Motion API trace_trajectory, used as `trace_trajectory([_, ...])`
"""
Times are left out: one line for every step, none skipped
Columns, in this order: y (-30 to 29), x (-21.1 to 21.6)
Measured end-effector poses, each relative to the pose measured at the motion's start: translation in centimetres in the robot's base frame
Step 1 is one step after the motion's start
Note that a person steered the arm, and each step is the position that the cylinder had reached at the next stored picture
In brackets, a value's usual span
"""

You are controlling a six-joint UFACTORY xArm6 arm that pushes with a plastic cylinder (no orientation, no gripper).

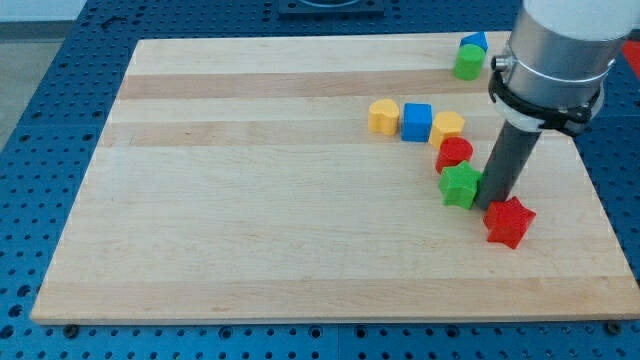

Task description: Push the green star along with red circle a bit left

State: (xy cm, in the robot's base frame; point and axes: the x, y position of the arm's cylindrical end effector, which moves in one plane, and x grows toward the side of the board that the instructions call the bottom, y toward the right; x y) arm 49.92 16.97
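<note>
The green star lies on the wooden board right of centre. The red circle touches it just above. My tip stands at the green star's right side, touching or almost touching it. A red star lies just below and right of the tip, close against the rod.
A yellow heart, a blue cube and a yellow hexagon form a row above the red circle. A blue block and a green circle sit near the board's top right edge.
</note>
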Motion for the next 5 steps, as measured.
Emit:
trace_trajectory([0.0,-0.8])
trace_trajectory([0.0,-1.5])
trace_trajectory([0.0,-1.6])
trace_trajectory([0.0,-1.2])
trace_trajectory([0.0,0.1])
